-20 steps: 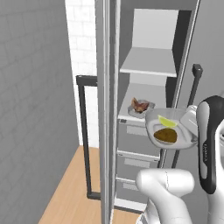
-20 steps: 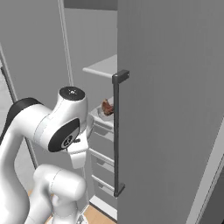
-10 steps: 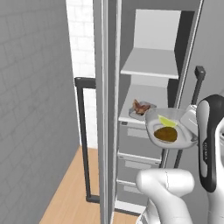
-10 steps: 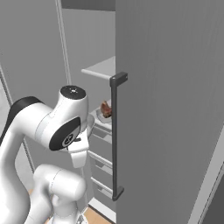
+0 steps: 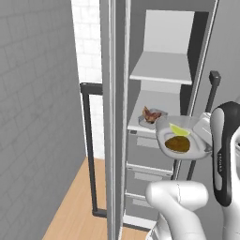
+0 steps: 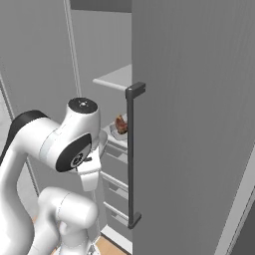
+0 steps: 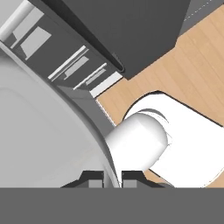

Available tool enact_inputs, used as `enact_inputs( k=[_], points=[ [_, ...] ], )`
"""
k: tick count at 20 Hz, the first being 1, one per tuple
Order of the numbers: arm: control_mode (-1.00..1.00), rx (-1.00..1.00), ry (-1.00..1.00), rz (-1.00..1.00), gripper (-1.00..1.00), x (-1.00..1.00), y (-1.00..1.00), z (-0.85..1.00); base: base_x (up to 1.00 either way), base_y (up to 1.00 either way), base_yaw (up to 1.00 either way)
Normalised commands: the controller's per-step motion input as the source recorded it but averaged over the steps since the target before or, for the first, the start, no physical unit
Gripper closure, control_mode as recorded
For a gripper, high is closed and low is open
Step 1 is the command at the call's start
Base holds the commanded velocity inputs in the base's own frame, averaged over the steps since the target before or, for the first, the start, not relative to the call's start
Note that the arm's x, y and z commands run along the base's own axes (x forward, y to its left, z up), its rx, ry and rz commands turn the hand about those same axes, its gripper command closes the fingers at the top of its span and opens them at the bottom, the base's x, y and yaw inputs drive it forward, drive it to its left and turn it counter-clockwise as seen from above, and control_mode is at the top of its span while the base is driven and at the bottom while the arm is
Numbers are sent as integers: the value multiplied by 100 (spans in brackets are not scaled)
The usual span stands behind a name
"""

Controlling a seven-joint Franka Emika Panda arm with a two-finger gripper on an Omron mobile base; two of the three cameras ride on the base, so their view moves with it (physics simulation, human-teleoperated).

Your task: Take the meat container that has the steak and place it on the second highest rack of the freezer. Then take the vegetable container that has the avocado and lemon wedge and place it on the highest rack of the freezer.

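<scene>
hand view, gripper (image 7: 112,176) clamped on vegetable container (image 5: 183,139) rim, steak (image 5: 150,114) shelved

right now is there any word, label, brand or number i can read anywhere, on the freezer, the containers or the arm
Only on the arm: small brand lettering in the left base view.
The freezer, its door handle and drawers are plain grey.
The vegetable container and the steak container carry no label.
The white arm shows small vertical lettering on its black part.
</scene>
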Motion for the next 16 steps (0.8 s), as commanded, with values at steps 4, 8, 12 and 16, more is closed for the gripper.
enact_inputs(
  k=[4,8,12,16],
  points=[
    [100,0,0,0,100,0,0,0,0,0,0],
    [-100,-5,-4,0,100,-1,0,18,0,0,0],
    [-100,-13,-11,-1,100,-6,0,34,0,0,0],
    [-100,-14,-20,-6,100,2,0,73,0,0,0]
  ],
)
